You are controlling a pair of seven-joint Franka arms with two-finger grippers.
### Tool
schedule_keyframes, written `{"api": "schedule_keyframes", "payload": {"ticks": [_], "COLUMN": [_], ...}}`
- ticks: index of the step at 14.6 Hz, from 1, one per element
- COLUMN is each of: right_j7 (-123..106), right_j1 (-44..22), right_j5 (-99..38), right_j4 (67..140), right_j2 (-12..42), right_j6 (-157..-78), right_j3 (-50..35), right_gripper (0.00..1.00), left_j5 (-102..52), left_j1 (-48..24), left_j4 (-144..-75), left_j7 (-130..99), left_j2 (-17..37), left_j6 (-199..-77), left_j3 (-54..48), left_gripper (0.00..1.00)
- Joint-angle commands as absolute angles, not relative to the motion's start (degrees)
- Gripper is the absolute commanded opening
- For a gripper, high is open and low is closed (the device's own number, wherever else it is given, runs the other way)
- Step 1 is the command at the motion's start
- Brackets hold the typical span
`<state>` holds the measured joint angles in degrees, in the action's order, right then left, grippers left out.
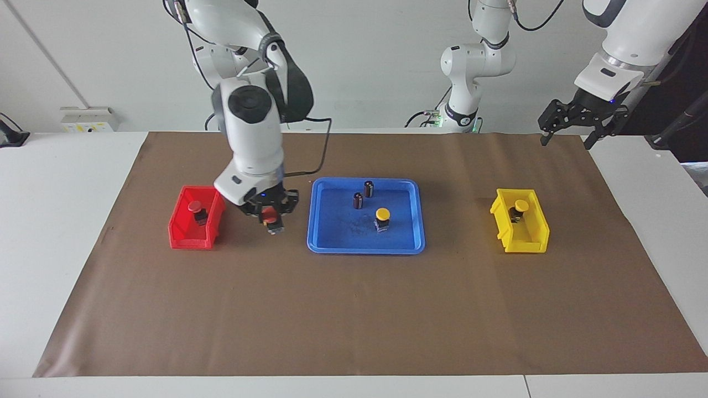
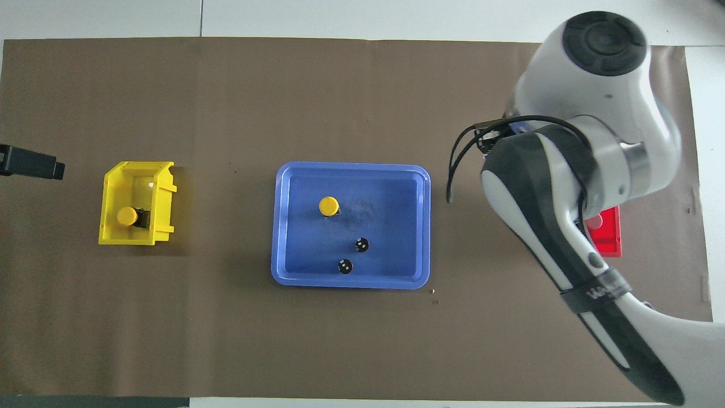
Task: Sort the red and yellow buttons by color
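Carry step under way: right end effector (image 1: 270, 215) pinches a red button (image 1: 270, 219) in the air, over the mat between red bin (image 1: 182, 235) and blue tray (image 1: 326, 243). To finish well, I judge it should travel on until squarely over the bin's open top, then lower before letting go, so the button clears the near wall and misses the red button (image 1: 194, 207) already inside. Fingers pressed onto the button's cap, body hanging below them. Left end effector (image 1: 572, 124) hangs high over the worktop at its own end, fingers spread, holding nothing; still moving. One yellow button (image 1: 520, 207) sits in the yellow bin (image 1: 528, 243). The other yellow button (image 1: 382, 215) stands in the tray, near two dark cylinders (image 1: 363, 194).
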<state>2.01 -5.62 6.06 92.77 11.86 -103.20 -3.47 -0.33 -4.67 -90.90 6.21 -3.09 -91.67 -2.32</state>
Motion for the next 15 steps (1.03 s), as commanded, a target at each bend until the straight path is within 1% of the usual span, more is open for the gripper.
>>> {"api": "schedule_keyframes", "payload": {"ticks": [1,2,3,4,5,6,9,13,15], "right_j7": [-8.1,-11.0,-13.6,-14.8,-15.2,-15.5,-17.6,-17.0,-17.1], "right_j1": [2.7,5.4,7.6,9.0,9.4,9.8,11.2,10.8,11.0], "right_j5": [5.4,5.4,5.4,3.8,2.5,2.3,2.3,2.1,2.1], "right_j4": [100.3,103.2,107.1,110.8,113.1,114.5,117.9,123.6,125.5], "right_j2": [8.4,7.3,6.2,5.0,4.3,4.0,3.1,1.1,1.4], "right_j6": [-106.5,-109.7,-113.8,-118.3,-120.4,-121.4,-124.3,-128.7,-131.1], "right_j3": [-4.7,-4.7,-4.7,-4.7,-4.7,-4.6,-4.6,-4.7,-4.6], "right_gripper": [0.07,0.07,0.07,0.07,0.07,0.07,0.07,0.07,0.07], "left_j5": [-0.4,-0.5,-0.7,-0.6,-0.3,-0.3,0.0,0.8,0.8], "left_j1": [-11.7,-15.4,-18.1,-22.8,-25.6,-26.9,-31.1,-35.5,-37.1], "left_j4": [-104.4,-107.5,-107.8,-107.0,-105.6,-104.1,-103.9,-106.2,-105.8], "left_j7": [-4.4,-10.9,-19.4,-26.2,-29.2,-30.0,-34.6,-37.3,-39.2], "left_j2": [-3.6,-2.6,0.7,4.5,7.2,9.8,14.9,15.6,17.5], "left_j6": [-107.2,-113.1,-118.3,-121.9,-122.4,-122.5,-125.9,-126.0,-126.5], "left_j3": [-2.3,-2.3,-2.4,-2.2,-2.1,-2.1,-2.1,-2.1,-2.1], "left_gripper": [1.0,1.0,1.0,1.0,1.0,1.0,1.0,1.0,1.0]}}
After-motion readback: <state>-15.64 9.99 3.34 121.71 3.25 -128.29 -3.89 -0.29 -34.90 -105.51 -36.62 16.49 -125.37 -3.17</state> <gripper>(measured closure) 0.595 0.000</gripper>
